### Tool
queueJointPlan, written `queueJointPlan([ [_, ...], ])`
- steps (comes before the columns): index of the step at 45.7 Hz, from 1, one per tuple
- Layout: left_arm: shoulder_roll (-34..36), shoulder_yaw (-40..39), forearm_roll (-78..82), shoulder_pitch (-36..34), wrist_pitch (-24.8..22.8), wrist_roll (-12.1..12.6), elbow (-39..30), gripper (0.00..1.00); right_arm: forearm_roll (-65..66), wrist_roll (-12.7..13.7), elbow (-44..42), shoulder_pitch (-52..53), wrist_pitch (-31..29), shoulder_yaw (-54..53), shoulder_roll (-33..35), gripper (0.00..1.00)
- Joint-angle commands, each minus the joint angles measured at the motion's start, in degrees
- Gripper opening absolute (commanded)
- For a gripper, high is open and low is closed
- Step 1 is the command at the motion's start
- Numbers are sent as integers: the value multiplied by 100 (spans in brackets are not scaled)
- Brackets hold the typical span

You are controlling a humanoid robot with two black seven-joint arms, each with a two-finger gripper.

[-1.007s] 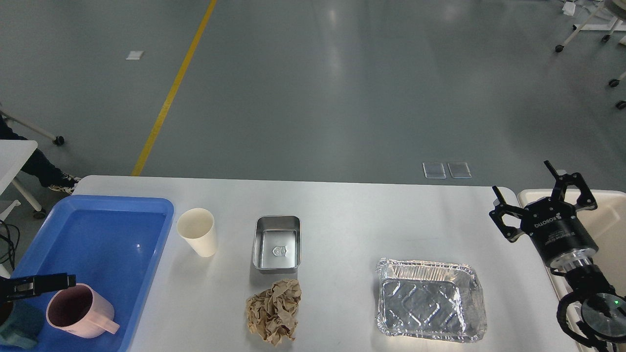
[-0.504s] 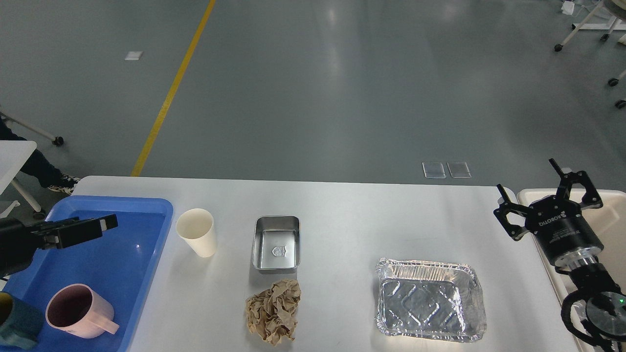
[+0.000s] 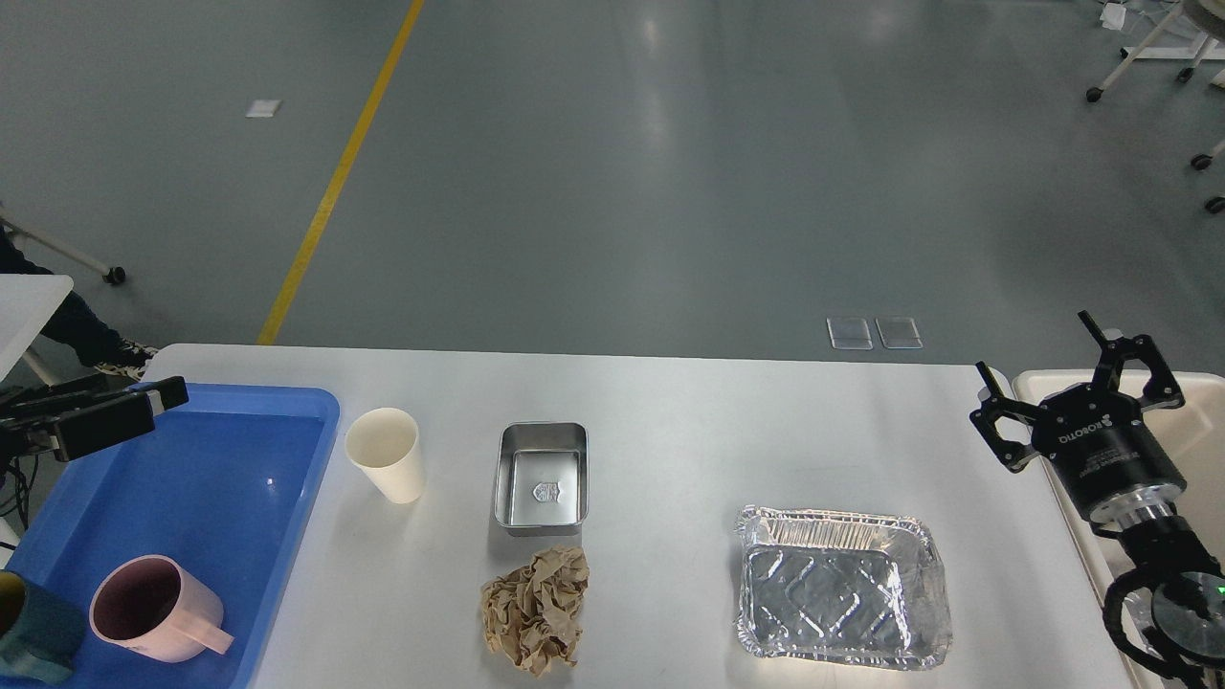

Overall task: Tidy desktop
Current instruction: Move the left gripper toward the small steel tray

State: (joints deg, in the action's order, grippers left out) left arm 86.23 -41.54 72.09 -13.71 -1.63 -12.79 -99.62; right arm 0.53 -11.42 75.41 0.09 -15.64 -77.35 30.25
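Observation:
The white-grey desktop (image 3: 689, 411) bears a cream paper cup (image 3: 386, 466), a small steel tin (image 3: 542, 477), a crumpled ball of brown paper (image 3: 536, 608) and an empty foil tray (image 3: 842, 586). My left gripper (image 3: 144, 400) hovers over the far left corner of the blue tray (image 3: 287, 397), empty, its two fingers slightly apart. My right gripper (image 3: 1038, 356) is open and empty above the desktop's right edge, well behind the foil tray.
A pink mug (image 3: 153, 610) and a teal cup (image 3: 33, 633) stand at the blue tray's near end. A cream bin (image 3: 1201, 421) stands off the desktop's right edge, under my right arm. Grey floor lies beyond the far edge.
My left gripper has risen from beside the pink mug and moved to the tray's far left corner; the mug stays in the tray. My right gripper shifted slightly right.

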Motion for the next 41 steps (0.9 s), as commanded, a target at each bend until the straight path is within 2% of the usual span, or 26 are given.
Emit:
queueJointPlan([
  [1,34,14,-11,-9,-57,-75,-13,97,0,8,0,0,8,9,7,100],
  [11,-176,32,-19,-17,-250,-49,4,97,0,8,0,0,0,27,-1,100],
  [16,-598,6,-46,-70,-645,39,215,97,0,8,0,-9,0,35,-19,100],
  [20,-1019,14,-72,-158,-909,232,461,97,0,8,0,-17,0,53,-28,100],
  [24,-1380,32,-81,-263,-962,478,698,97,0,-1,0,-53,-9,44,-19,100],
  [27,-1644,32,-90,-316,-962,567,891,97,0,8,0,-61,-9,44,-10,100],
  [35,-2277,85,-90,-466,-1032,576,1454,97,0,8,0,-70,-9,44,-36,100],
  [41,-2584,102,-72,-571,-1199,567,1586,97,0,8,0,-70,-9,62,-63,100],
])
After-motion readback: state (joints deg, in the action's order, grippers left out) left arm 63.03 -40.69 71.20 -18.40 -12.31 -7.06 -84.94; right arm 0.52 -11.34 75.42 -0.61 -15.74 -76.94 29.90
